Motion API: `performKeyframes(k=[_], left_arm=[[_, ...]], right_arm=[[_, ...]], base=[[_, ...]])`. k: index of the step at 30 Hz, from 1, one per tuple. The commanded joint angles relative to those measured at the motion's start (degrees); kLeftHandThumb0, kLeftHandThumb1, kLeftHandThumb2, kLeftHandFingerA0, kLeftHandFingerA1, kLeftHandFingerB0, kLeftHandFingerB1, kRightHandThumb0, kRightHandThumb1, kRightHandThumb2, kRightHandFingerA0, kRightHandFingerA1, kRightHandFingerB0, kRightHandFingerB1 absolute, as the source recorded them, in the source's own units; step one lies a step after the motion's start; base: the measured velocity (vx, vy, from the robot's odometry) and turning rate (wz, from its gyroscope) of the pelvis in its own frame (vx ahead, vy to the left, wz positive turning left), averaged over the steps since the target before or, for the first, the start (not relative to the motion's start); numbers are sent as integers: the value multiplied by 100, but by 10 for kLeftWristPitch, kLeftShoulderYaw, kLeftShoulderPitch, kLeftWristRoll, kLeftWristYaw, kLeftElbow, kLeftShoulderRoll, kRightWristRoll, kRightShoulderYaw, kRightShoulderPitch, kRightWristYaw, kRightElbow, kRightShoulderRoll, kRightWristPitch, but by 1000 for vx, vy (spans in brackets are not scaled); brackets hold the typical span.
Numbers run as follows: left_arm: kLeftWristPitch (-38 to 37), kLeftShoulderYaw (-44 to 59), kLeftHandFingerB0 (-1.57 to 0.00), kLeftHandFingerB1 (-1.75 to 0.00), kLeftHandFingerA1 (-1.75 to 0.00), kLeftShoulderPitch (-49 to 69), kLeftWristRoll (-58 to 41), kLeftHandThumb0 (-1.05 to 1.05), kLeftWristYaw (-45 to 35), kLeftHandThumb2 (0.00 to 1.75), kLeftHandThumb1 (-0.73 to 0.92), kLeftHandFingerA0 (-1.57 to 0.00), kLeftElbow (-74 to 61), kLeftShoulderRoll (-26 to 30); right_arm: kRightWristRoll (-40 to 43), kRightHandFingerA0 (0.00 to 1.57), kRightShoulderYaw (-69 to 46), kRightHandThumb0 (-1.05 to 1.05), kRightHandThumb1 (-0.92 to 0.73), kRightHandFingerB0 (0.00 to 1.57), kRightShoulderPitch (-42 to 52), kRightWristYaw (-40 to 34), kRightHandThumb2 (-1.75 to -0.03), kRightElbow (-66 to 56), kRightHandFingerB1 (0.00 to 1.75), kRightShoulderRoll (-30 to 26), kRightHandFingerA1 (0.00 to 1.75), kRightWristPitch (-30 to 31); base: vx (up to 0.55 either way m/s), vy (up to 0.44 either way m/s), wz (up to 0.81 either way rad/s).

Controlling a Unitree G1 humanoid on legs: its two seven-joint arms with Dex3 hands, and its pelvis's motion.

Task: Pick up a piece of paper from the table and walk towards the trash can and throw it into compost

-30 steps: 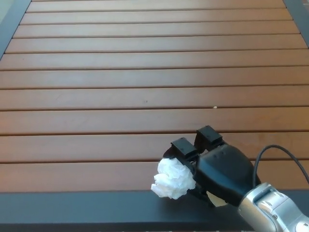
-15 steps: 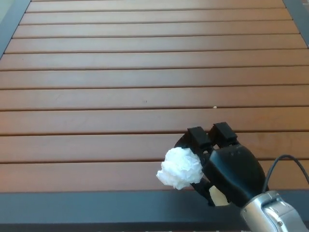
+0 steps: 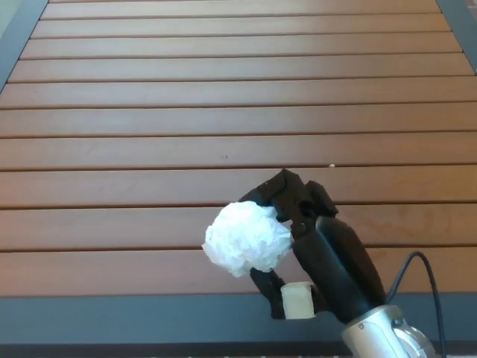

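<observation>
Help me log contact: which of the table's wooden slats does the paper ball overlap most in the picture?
The crumpled paper ball, held in the right hand, overlaps mostly the second slat from the near dark edge.

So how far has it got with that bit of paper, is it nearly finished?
Only the first step looks done. The right hand is shut on the crumpled paper, which appears lifted off the wooden table. The walk and the drop into compost are still to come: no trash can shows in the head view. The left hand is out of sight.
</observation>
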Motion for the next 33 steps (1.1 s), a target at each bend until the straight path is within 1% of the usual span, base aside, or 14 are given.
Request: performKeyframes(k=[1,2,3,4,5,9,11,12,15,18,19,24,28,33], left_arm=[[-58,-3,-85,-90,-99,2,12,-4,17,108,54,-97,35,19],[-58,-4,-85,-90,-99,3,14,-4,19,108,54,-97,33,20],[-59,-6,-88,-90,-99,7,17,-5,21,89,64,-97,28,20],[-59,-7,-88,-90,-99,9,18,-5,22,89,64,-97,24,20],[-58,-10,-87,-87,-96,5,22,-7,26,80,68,-96,29,22],[-56,-10,-88,-87,-97,2,20,-7,25,83,67,-95,35,20],[-55,-7,-86,-89,-98,4,15,-4,20,88,66,-94,29,19],[-54,-7,-88,-91,-102,5,14,-5,18,86,66,-96,26,20],[-45,-12,-87,-88,-100,6,21,-8,24,84,67,-96,16,22],[-50,-8,-87,-88,-102,9,13,-5,15,87,65,-92,8,20],[-47,-6,-86,-86,-99,13,10,-6,13,84,68,-90,-1,19],[-45,-10,-88,-88,-98,5,16,-5,20,85,67,-95,9,22],[-43,-14,-86,-84,-97,8,21,-9,24,78,69,-92,6,22],[-34,-16,-86,-86,-98,13,22,-6,22,81,67,-93,-8,22]], right_arm=[[556,91,-47,-24,-60,75,121,68,-113,-293,165,111,175,300],[556,91,-46,-24,-60,75,124,69,-113,-298,165,112,175,304],[569,92,-36,-24,-56,75,137,66,-121,-314,168,99,175,304],[579,92,-30,-24,-56,75,146,65,-121,-326,168,90,175,306],[594,93,-20,-21,-51,75,160,62,-128,-343,170,77,175,308],[606,94,14,-22,-46,75,208,58,-133,-392,171,30,175,306],[593,93,28,-22,-51,73,231,69,-126,-412,174,1,175,295],[586,95,38,-24,-53,75,253,82,-123,-423,169,-25,175,274],[584,96,51,-25,-58,80,288,106,-117,-432,164,-62,175,232],[593,96,59,-24,-59,82,310,113,-114,-439,160,-77,175,218],[590,96,64,-25,-63,82,324,116,-107,-447,162,-88,175,214],[566,98,90,-26,-67,84,365,130,-100,-454,162,-131,175,174],[562,98,105,-26,-64,84,381,136,-105,-454,160,-150,175,156],[554,99,112,-28,-67,84,383,135,-101,-454,161,-161,175,146]], base=[[0,0,14],[0,0,11],[-32,-6,28],[0,0,0],[0,0,0],[-84,31,-7],[-89,205,-17],[-120,245,-32],[-104,318,-10],[-157,234,-5],[-107,216,-5],[-168,132,-14],[-245,13,-9],[-310,-54,-4]])
